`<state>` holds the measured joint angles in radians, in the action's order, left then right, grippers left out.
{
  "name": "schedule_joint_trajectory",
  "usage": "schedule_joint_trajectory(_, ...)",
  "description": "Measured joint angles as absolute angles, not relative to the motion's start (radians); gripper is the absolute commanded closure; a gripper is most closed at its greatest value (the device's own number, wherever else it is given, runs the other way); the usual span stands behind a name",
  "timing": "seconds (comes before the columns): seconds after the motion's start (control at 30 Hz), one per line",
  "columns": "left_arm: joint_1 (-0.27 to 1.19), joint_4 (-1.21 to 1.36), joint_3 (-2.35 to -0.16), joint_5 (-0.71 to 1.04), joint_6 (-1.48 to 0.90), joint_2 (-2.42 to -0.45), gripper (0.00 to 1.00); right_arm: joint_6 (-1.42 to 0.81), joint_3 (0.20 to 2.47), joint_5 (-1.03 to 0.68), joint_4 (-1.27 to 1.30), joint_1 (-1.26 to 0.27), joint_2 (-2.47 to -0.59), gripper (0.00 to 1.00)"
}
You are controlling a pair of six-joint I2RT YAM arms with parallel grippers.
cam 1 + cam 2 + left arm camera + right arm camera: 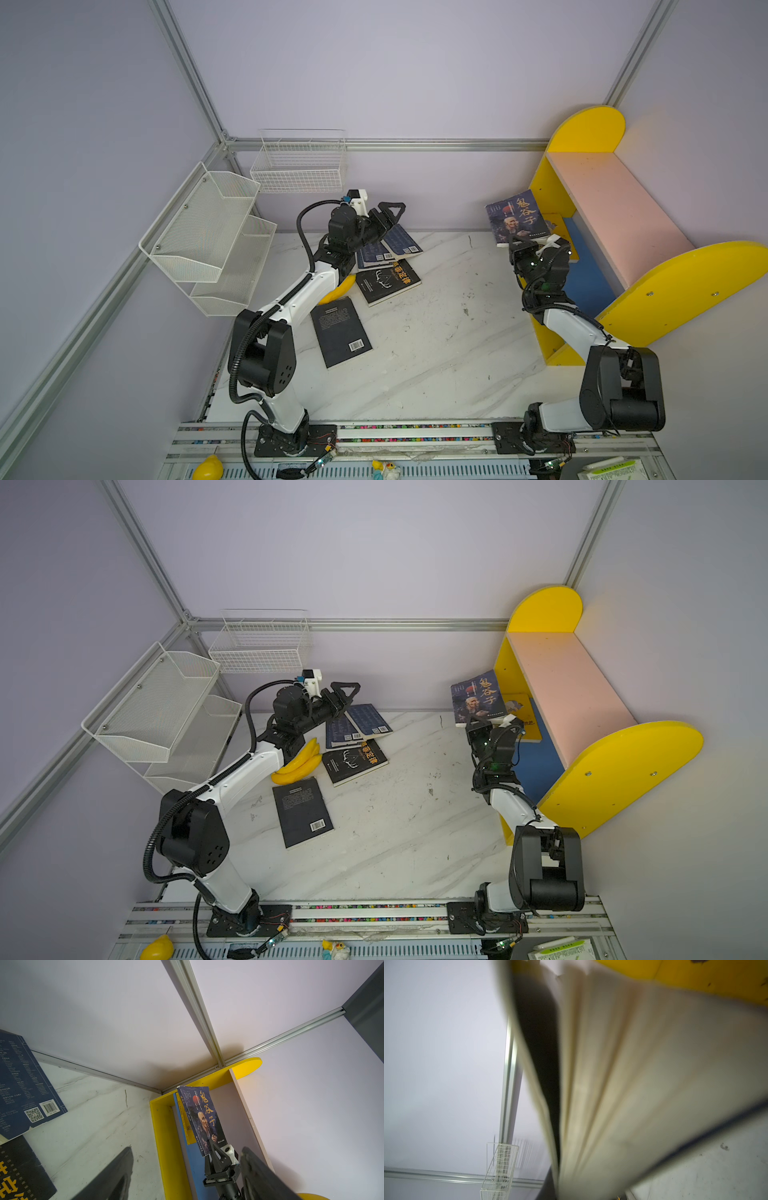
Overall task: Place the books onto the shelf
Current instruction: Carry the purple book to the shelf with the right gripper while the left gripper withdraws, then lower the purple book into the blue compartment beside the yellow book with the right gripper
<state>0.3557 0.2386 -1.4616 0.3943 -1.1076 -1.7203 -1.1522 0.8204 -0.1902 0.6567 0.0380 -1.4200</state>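
Dark book (612,1084) fills the right wrist view, page edges fanned and blurred. Right gripper (514,242) is clamped on its lower edge. From the top the dark book (517,218) is held upright, orange title showing, at 2 o'clock above the table (436,365), at the open front of the shelf (615,216). Yellow book (557,224) lies just behind it on the blue board (590,286) — touching or not, cannot tell.

Left gripper (391,210) hangs with jaws wide, holding nothing, over two navy books (403,243) at 12 o'clock. Just inward lies a black book (388,280). Bananas (338,291) at 10 o'clock; barcode book (340,330) at 9 o'clock — all flat.
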Motion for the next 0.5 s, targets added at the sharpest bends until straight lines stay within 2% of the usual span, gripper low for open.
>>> schedule_joint_trajectory(0.33, 0.355, 0.247, -1.462, 0.413, -1.116, -1.72, 0.2, -1.165, 0.757, -0.22, 0.745, 0.198, -1.338, 0.9)
schedule_joint_trajectory(0.5, 0.354, 0.249, -1.462, 0.427, -1.126, -1.721, 0.2, -1.17, 0.78, -0.251, 0.766, 0.248, -1.365, 0.88)
